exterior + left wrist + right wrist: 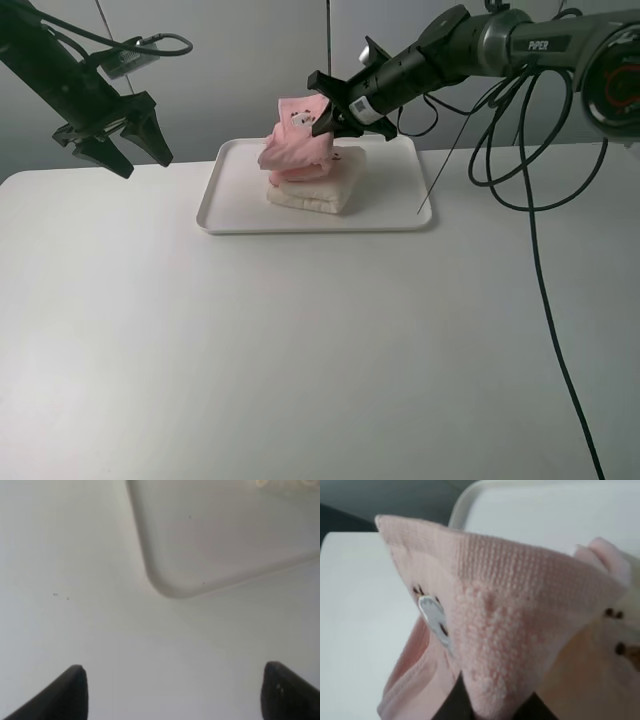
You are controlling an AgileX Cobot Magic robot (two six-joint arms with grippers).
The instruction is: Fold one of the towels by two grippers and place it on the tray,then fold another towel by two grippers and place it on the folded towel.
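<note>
Second placement in hand: right gripper [325,118] pinched the pink towel [295,145], bunched over the cream towel [312,190] on the tray [225,195]. Left gripper [118,145] spread wide, empty. Next likely: lower, flatten, release.

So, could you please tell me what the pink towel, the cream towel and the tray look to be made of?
Pink towel: looks like soft terry cloth; the right wrist view shows a looped, nubbly pile and a ribbed woven band.
Cream towel: seems a similar thick, matte fabric, folded with soft rounded edges; its weave is too small to confirm.
Tray: probably white plastic, smooth with a slight sheen, rounded corners and a low moulded rim.
</note>
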